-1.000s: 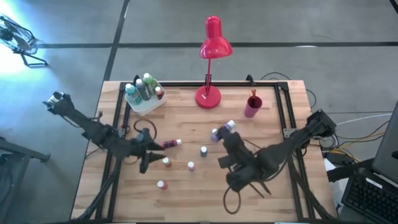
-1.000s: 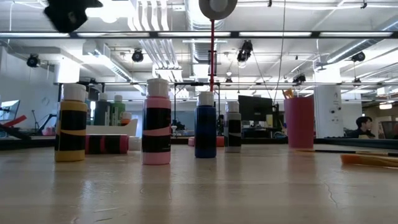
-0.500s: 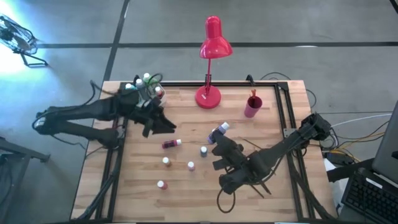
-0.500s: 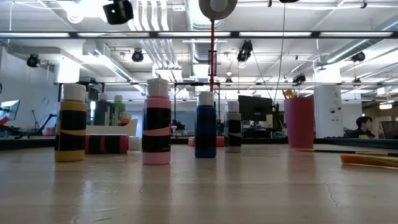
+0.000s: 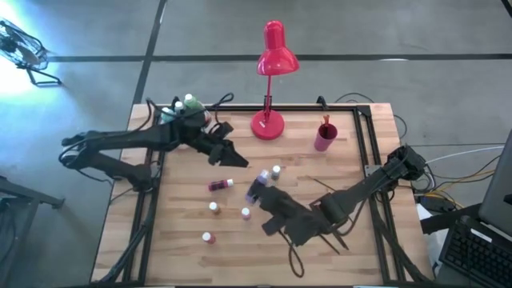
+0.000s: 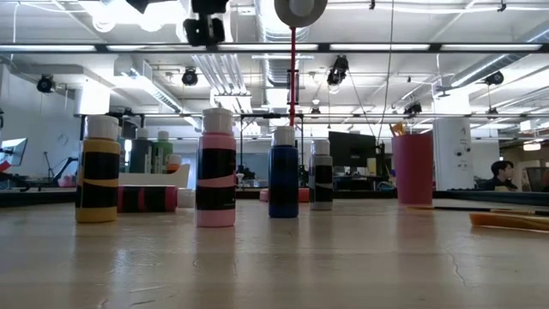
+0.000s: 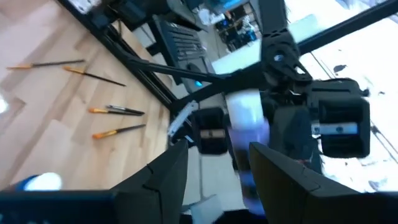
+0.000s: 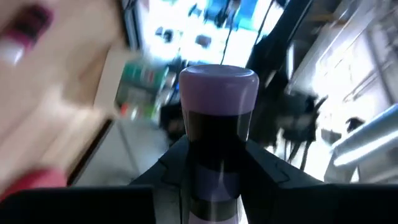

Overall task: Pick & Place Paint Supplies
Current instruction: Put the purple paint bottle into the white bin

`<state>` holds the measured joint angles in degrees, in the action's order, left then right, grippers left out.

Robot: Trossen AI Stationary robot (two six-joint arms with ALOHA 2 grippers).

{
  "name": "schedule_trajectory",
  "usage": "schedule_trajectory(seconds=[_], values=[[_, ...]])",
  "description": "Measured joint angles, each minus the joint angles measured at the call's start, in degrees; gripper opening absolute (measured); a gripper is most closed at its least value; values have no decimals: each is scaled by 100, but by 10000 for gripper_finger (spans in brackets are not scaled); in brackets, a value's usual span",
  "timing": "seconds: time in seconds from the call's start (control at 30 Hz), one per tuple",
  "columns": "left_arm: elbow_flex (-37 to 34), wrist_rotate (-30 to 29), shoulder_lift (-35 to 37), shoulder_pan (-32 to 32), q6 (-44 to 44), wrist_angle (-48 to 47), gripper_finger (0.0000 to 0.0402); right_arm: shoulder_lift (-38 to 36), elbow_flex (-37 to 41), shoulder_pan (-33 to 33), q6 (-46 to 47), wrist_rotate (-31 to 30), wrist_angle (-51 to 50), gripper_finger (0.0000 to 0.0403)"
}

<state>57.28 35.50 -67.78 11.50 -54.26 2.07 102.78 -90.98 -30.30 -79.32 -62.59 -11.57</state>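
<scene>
A: High view: the right gripper (image 5: 258, 186) sits at frame center, clamped on a purple bottle (image 5: 254, 189). Why hold it by the body?

B: The right wrist view shows the fingers pinching the bottle's dark label, lavender base (image 8: 218, 83) clear above them; likely so its ends stay free.

A: And the left gripper (image 5: 238, 161)?

B: It hovers just above and left of center, fingers apart and empty; the left wrist view shows the gap between them, facing the bottle the other arm holds. It may be lining up for a handover, though that is a guess.

A: The rest?

B: Bottles stand in the white tray (image 5: 175, 132) at upper left; a red bottle (image 5: 220, 185) lies on its side left of center; brushes (image 7: 112, 111) lie loose on the table (image 5: 352, 168).
</scene>
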Motion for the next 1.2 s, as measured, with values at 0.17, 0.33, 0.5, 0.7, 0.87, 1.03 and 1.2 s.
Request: schedule_trajectory(seconds=[0.17,0.33,0.5,0.7,0.87,1.03,1.2], values=[[370,385,-238,20,-89,0,177,-4,-2,-7,-337,574,611,85],[667,418,-324,20,25,35,177,84,-2,0,-359,607,643,85],[729,418,-434,7,55,-2,177,138,-2,33,-564,571,623,85],[718,449,-569,-60,52,-9,177,138,-2,81,-710,564,637,85],[718,543,-676,-217,60,27,177,138,-2,191,-731,566,638,85],[712,556,-793,-305,57,270,177,138,-2,256,-740,566,638,85],[710,552,-893,-299,29,597,177,136,-2,256,-737,593,640,85]])
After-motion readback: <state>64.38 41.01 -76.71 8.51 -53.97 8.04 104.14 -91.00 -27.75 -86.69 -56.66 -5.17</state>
